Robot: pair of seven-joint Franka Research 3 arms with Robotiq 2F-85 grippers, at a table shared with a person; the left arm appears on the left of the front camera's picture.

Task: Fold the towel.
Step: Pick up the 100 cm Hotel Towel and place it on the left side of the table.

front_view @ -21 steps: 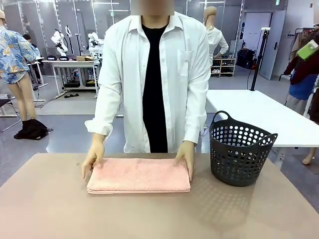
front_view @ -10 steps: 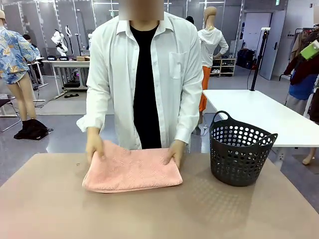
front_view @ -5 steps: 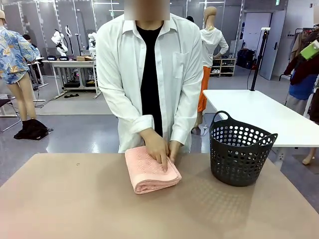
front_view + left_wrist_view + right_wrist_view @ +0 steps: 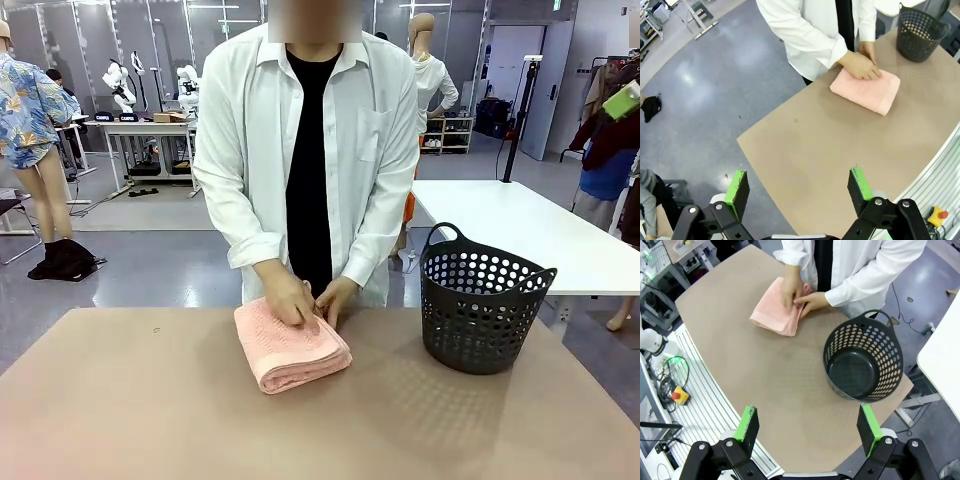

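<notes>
The salmon-pink towel lies on the brown table as a small thick folded bundle, near the far edge. A person in a white shirt presses both hands on its far side. The same towel lies far ahead in the left wrist view, beyond my left gripper, which hangs open high above the table's near edge. My right gripper is also open, high over the table, with the towel well ahead of it. Nothing is between either pair of fingers.
A dark perforated laundry basket stands empty at the table's far right, also seen as the basket in the right wrist view. The brown table top is bare in front of the towel. A white table stands behind.
The person folded the long towel in half sideways into a compact bundle, then shifted it slightly left and pressed it. Both grippers stayed still and open.
</notes>
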